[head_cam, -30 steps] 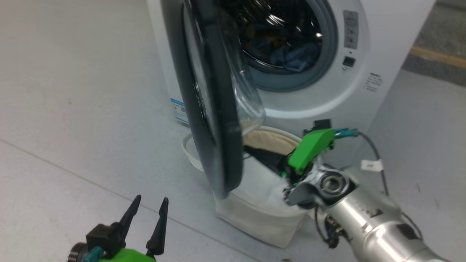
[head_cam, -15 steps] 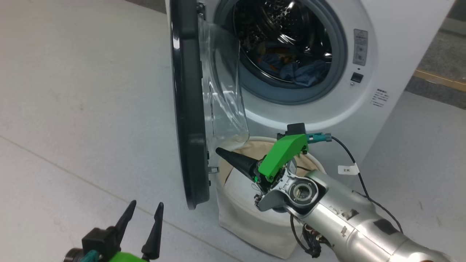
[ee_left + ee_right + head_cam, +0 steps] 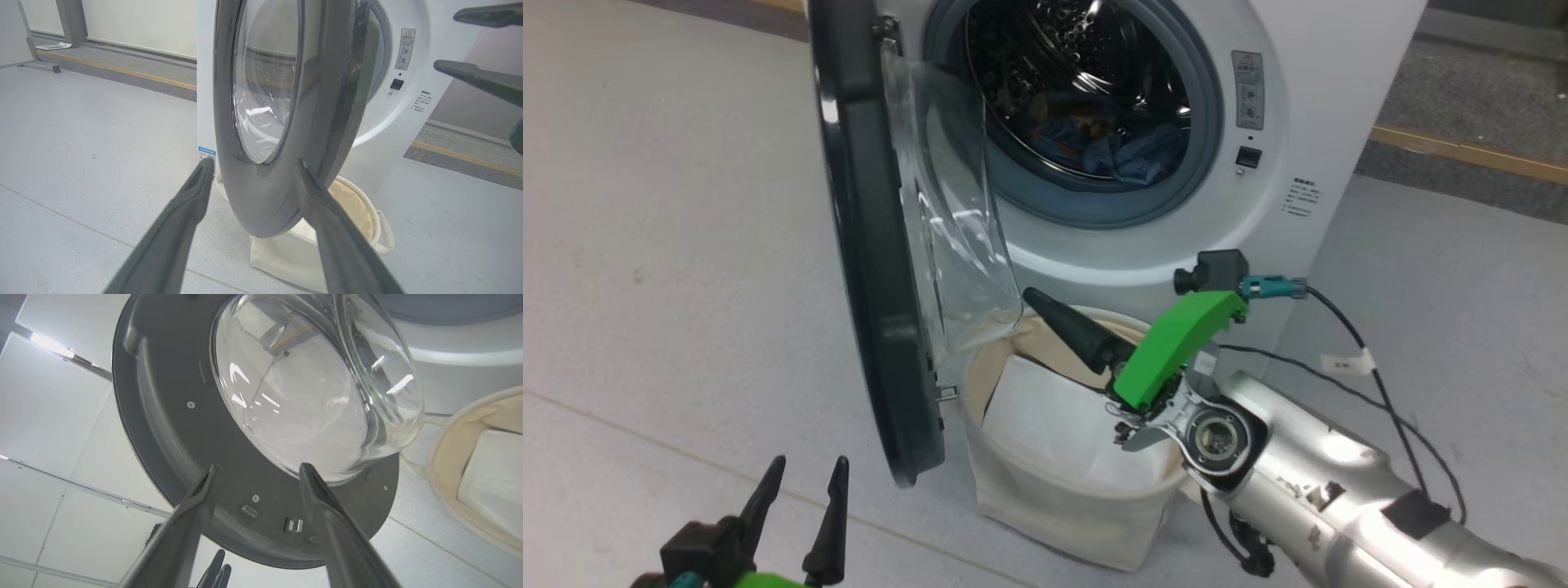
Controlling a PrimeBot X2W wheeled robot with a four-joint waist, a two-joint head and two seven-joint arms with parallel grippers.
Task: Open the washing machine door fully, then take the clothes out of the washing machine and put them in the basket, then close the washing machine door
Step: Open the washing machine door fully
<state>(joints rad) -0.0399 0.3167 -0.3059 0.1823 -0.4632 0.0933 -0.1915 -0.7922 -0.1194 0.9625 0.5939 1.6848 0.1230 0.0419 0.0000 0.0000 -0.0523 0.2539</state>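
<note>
Both pairs of long, tapered dark fingers stand apart and empty on my screens, right gripper [image 3: 258, 467] near the glossy black-rimmed, bulging-glass washing machine door [image 3: 874, 245], left gripper [image 3: 809, 464] lower, soft cream canvas basket [image 3: 1054, 506] at the door's foot, crumpled blue clothes [image 3: 1123, 155] in the steel drum of the washing machine [image 3: 1307, 98].

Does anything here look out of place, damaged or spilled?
Nothing looks spilled or broken. One oddity: the basket stands right beside the open washing machine door, whose glass bulge hangs close by its rim, and a plain white sheet lies inside it.
</note>
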